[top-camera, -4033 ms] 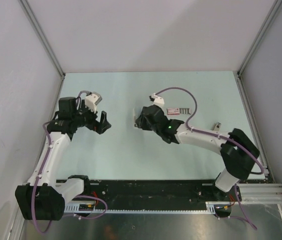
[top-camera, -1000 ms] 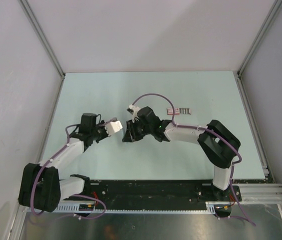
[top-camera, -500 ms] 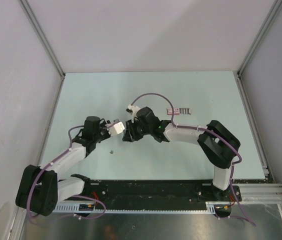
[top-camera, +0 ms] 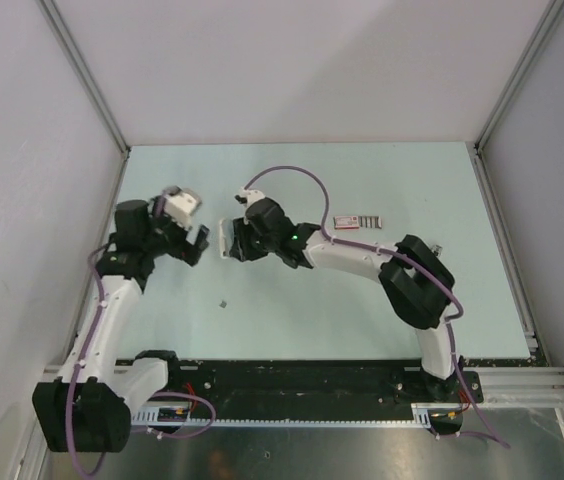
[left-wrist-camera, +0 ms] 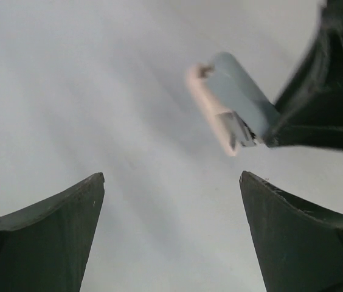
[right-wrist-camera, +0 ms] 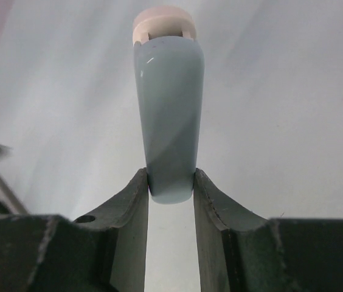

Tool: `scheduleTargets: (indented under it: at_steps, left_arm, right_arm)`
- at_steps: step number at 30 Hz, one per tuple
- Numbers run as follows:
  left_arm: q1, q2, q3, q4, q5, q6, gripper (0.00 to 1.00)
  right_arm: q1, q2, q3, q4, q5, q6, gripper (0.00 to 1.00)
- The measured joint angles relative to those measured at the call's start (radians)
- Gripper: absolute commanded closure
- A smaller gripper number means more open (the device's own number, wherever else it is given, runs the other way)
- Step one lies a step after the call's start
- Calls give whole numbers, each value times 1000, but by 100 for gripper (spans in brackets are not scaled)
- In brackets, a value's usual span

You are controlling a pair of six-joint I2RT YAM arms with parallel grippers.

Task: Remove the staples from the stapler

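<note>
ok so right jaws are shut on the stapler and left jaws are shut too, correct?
Not quite. The left gripper has its jaws open with nothing between them, as the left wrist view shows. The right gripper is indeed shut on the stapler.

I see only a narrow gap between my left gripper (top-camera: 198,243), fingers (left-wrist-camera: 50,231) spread, and the stapler (top-camera: 227,240) at its 3 o'clock, pinched by the right gripper (right-wrist-camera: 170,180). The right arm (top-camera: 362,258) bars the stapler's 3-to-5 side, a staple strip (top-camera: 358,221) lying past it; toward 12 the table (top-camera: 292,170) is passable.
</note>
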Motion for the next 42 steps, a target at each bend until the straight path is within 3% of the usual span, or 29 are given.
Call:
scheduleTargets:
  at_steps: [5,14,16,21,31,42]
  left_arm:
    - [188,48,109,-16,64,-137,0]
    - [237,58,135,-54,35,-290,1]
    - [248,55,143,-58,13,-317,0]
    - [260,27,145,-68,-36,-336,0]
    - [261,14,141,-72,-82,-346,0]
    - [262,113,134,-57,-70,-354,0]
  right_arm:
    - [41,146,235,-203,106,-32,100]
    - [154,388,595,-505,199,-45,100]
    - [172,425,674,-550,204,-37,97]
    - [199,494,804,-635,205,14,76]
    - [221,537,855,-690,172,97,36]
    - [242,541,816,-712,143,110,31]
